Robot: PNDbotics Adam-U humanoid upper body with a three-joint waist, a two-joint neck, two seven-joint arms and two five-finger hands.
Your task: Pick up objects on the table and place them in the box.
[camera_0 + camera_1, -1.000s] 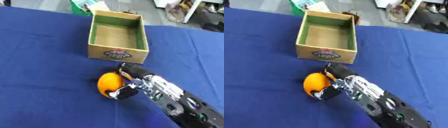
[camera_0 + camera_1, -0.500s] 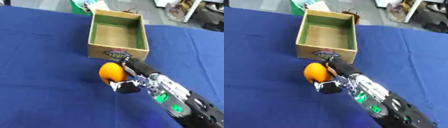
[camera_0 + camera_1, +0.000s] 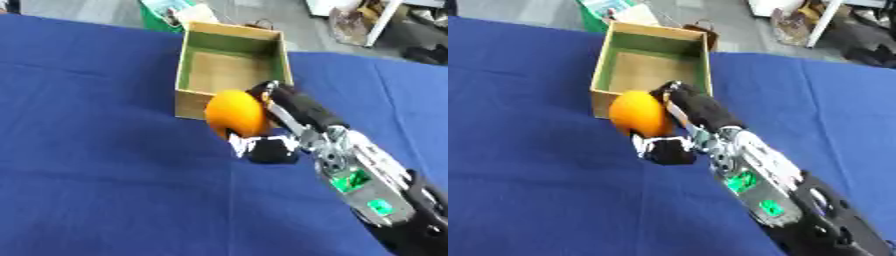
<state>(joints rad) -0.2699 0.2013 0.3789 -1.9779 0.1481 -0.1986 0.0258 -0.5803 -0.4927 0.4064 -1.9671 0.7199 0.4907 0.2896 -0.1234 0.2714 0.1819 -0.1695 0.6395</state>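
- While your right hand (image 3: 284, 131) reaches in from the lower right, its fingers and thumb are curled around the orange (image 3: 234, 114).
- You hold the orange in front of the near wall of the cardboard box (image 3: 192, 56), above the blue table (image 3: 96, 165).
- The box is open.

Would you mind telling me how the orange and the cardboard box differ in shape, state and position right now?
The orange is round and bright orange; the box is rectangular, brown cardboard with a green inner lining. The orange is held in the right hand, fingers and thumb curled round it, while the box rests untouched on the blue table. The orange shows in front of the box's near wall, not yet inside; the box stands open-topped and looks empty.
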